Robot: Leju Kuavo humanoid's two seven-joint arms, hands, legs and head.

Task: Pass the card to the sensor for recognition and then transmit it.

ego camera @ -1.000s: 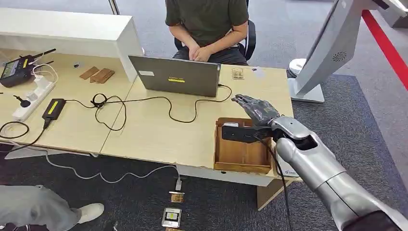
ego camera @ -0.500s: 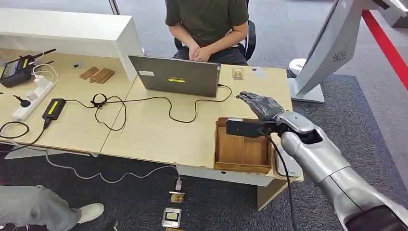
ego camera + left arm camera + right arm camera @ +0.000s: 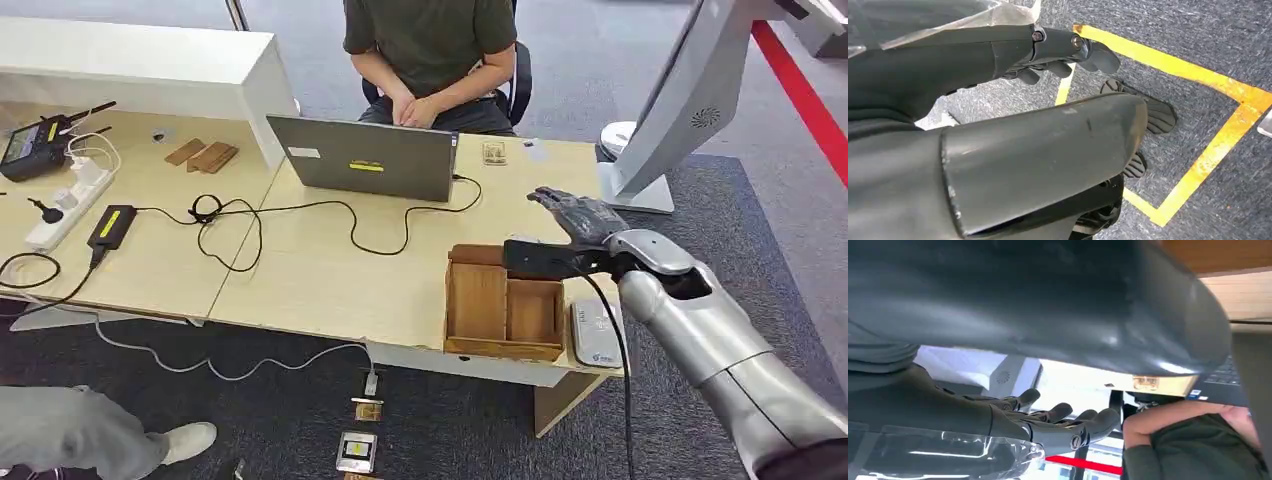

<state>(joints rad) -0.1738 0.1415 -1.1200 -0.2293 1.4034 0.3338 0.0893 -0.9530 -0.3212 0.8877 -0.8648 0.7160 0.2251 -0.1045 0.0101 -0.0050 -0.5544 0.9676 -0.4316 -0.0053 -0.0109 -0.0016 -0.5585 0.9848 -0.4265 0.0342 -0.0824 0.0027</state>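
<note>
Nearest: left hand (image 3: 1058, 47) hanging low over grey carpet (image 3: 1198, 60) with a yellow line (image 3: 1208, 82); fingers loosely bent, a little apart, nothing in them.

On the floor before the tray (image 3: 500, 348): a few small flat items (image 3: 357, 450).

Tray at the table's (image 3: 330, 290) near edge, wooden, split into compartments. Just right of it, touching or nearly so: flat grey reader (image 3: 597, 333).

Right arm reaching in from the lower right, passing above the reader. A black wrist bar (image 3: 545, 262) crossing the tray's far right corner and hiding it, with a black lead hanging down.

Right hand (image 3: 575, 215) just beyond the tray's far right corner, above the tabletop, palm down, fingers stretched forward and slightly spread, gripping nothing visible.

Card: cannot tell for certain. Well beyond the tray, near the table's far edge, a small white slip (image 3: 537, 150) beside a small wooden piece (image 3: 494, 153); too small to identify.

Left of and beyond the tray: open laptop (image 3: 365, 160), back toward the camera, black cable (image 3: 300, 210) looping across the table.

Farther right of the tray: white slanted stand (image 3: 680, 110) on the carpet.

Farthest: seated person (image 3: 430, 40) behind the laptop, hands together.
</note>
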